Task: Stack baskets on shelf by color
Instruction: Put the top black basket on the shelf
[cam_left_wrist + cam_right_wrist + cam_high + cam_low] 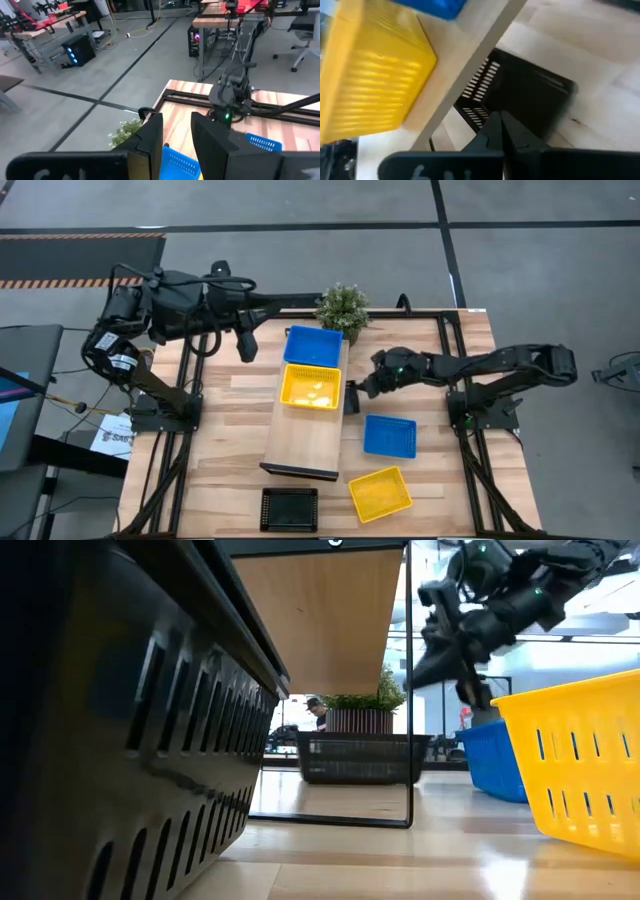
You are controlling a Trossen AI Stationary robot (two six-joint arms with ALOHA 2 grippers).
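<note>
From above, a blue basket (313,346) and yellow basket (310,387) sit on the shelf (305,445) at frame centre, the right claw (352,393) beside them, pinched shut in its wrist view, while the left claw (176,137), upper left, gapes narrowly, empty.

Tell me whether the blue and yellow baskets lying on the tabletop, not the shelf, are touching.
Apart. The high view shows a strip of bare tabletop between the blue basket and the yellow basket.

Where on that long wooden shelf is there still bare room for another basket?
The shelf's near end is bare, from the yellow basket to its front edge. The far end is crowded: the blue basket and that yellow one sit edge to edge.
</note>
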